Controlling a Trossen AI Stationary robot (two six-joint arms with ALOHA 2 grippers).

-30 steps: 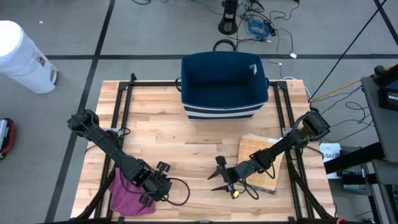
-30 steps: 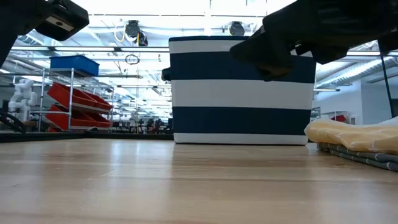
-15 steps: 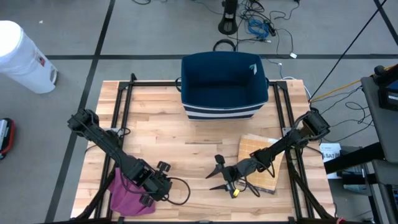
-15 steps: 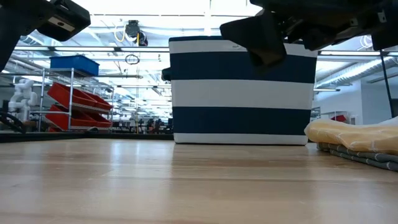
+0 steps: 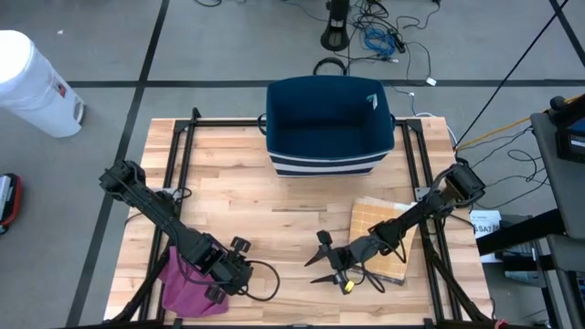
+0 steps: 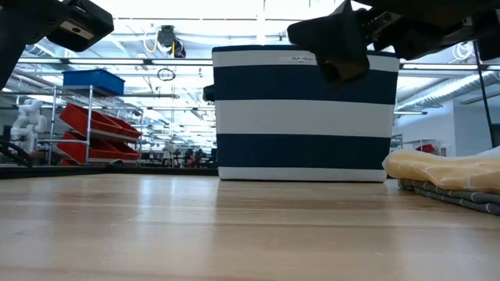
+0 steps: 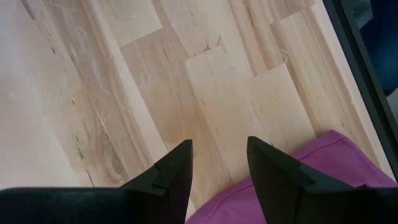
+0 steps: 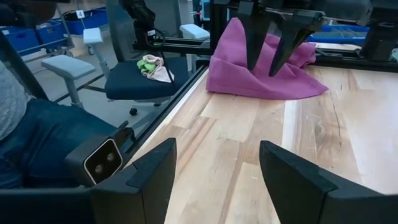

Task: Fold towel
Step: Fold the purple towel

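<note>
The basket (image 5: 330,123) stands at the counter's (image 5: 247,196) rear centre. A crumpled towel (image 5: 187,285) lies at the front-left corner; folded towels (image 5: 381,228) lie stacked at the front right.

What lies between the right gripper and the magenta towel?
Bare wooden table only, per the right wrist view, between right gripper and magenta towel.

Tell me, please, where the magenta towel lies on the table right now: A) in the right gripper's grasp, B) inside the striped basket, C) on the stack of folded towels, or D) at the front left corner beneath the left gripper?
D: the magenta towel lies crumpled at the front left corner, beneath the open left gripper.
</note>
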